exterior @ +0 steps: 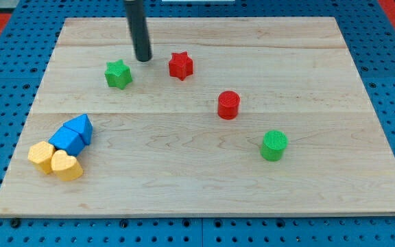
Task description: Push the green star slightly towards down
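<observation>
- My tip stands on the board near the view's top, just up and to the right of the green star; a narrow strip of bare wood seems to part them, though from this angle I cannot be sure they are not touching.
- The rod is a plain dark bar with nothing to spread or pinch; its upper part is cut off by the view's top edge, so the arm itself does not show.
- The green star sits in the upper left part of the board, left of the red star, with my tip between the two and slightly above them.
- A red cylinder stands near the middle, below and right of the red star; a green cylinder stands further down and right, well apart from the stars.
- At the lower left four blocks crowd together, touching: a blue triangle, a blue block whose shape is hard to make out, a yellow heart and a yellow block, perhaps a hexagon; each partly hides its neighbour's edges.
- The board's lower corners run close to the view's bottom edge; a blue pegboard surrounds it.
</observation>
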Controlling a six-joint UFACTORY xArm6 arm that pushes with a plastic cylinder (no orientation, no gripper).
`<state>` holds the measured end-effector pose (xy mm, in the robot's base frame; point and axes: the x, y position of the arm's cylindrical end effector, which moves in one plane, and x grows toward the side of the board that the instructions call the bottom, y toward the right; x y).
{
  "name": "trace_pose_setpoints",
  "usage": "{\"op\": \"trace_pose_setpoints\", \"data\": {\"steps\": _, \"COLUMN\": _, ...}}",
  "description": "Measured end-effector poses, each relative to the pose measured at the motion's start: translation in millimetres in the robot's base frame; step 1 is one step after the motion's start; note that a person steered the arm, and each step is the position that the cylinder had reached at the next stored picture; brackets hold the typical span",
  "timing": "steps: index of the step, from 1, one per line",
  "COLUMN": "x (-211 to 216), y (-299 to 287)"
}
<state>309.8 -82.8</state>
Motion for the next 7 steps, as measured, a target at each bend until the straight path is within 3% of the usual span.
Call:
{"op": "trace_pose_setpoints", "data": {"steps": 2, "x": -11, "y": -24}}
{"op": "trace_pose_setpoints", "data": {"steps": 3, "x": 10, "y": -67}}
{"op": "trace_pose_setpoints", "data": {"steps": 4, "x": 36, "y": -74}}
{"op": "trace_pose_setpoints", "data": {"steps": 5, "x": 19, "y": -28}}
{"op": "trace_pose_setpoints", "data": {"steps": 6, "x": 89, "y": -25}}
{"op": "trace_pose_setpoints", "data": {"steps": 7, "x": 167, "y": 43}}
